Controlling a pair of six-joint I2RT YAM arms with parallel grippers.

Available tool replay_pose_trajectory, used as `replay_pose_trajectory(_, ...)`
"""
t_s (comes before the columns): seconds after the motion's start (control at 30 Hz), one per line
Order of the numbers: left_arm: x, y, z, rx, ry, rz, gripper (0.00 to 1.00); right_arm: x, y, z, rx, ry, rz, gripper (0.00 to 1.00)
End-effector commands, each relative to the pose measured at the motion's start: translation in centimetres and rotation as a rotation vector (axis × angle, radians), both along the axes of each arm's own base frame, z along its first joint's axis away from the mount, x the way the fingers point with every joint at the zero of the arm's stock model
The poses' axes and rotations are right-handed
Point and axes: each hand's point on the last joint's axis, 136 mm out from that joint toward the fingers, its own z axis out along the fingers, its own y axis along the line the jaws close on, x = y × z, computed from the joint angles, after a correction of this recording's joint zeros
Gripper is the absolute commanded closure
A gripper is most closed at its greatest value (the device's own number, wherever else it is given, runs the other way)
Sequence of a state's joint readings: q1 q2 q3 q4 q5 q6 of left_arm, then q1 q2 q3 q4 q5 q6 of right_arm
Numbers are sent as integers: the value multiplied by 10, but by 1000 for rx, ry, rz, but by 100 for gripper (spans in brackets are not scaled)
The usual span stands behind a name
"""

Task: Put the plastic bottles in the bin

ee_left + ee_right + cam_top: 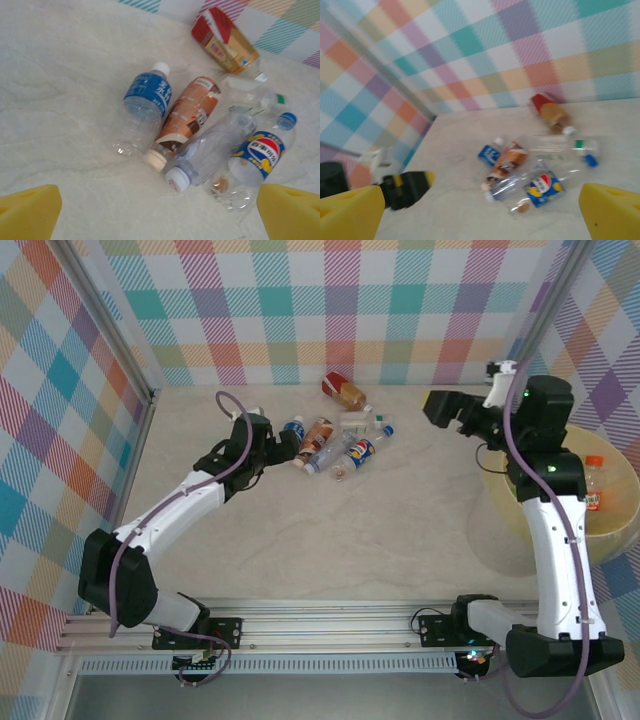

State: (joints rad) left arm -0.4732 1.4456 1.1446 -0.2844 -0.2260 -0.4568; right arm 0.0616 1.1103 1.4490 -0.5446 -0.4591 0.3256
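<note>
Left gripper [288,447], spread wide, sits beside the plastic bottles [335,445] heaped mid-surface, ready to pick; the bin [610,530] stands at right. Left wrist: the blue-labelled bottle [147,102] lies nearest, I judge. Right wrist: right gripper [480,212], also open, faces the heap.

bin [612,530]: round pale-yellow tub, upright | orange-capped bottle [594,483]: red label, inside bin | bottle cluster [335,445]: clear, blue and brown labels, lying on their sides, touching, well left of bin | large bottle [343,390]: red and gold label, lying down, well left of bin, farther back
</note>
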Motion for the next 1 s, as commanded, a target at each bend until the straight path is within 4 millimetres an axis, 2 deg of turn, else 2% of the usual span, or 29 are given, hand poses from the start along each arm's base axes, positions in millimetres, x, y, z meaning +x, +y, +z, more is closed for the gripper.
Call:
replay_pose_trajectory(0.0, 7, 6, -13, 3, 75, 19, 0, 0, 26, 12, 7, -91, 92, 0)
replay_pose_trajectory(0.17, 22, 7, -31, 31, 159, -10, 0, 6, 38, -6, 2, -66, 95, 0)
replay_pose_trajectory(0.3, 39, 9, -43, 95, 206, -31, 0, 9, 36, -17, -19, -44, 72, 0)
replay_pose_trajectory(0.37, 47, 11, -53, 141, 241, -51, 0, 9, 35, -19, -29, -44, 61, 0)
replay_pose_trajectory(0.47, 57, 3, -68, 180, 289, -141, 0, 8, 32, -21, -42, -48, 49, 0)
replay_pose_trajectory(0.53, 60, -4, -77, 214, 322, -216, 0, 7, 30, -21, -50, -52, 39, 0)
replay_pose_trajectory(0.73, 70, -2, -107, 293, 388, -315, 0, 8, 26, -24, -69, -49, 13, 0)
replay_pose_trajectory(0.97, 88, -1, -129, 330, 419, -349, 4, 10, 25, -25, -62, -38, 3, 0)
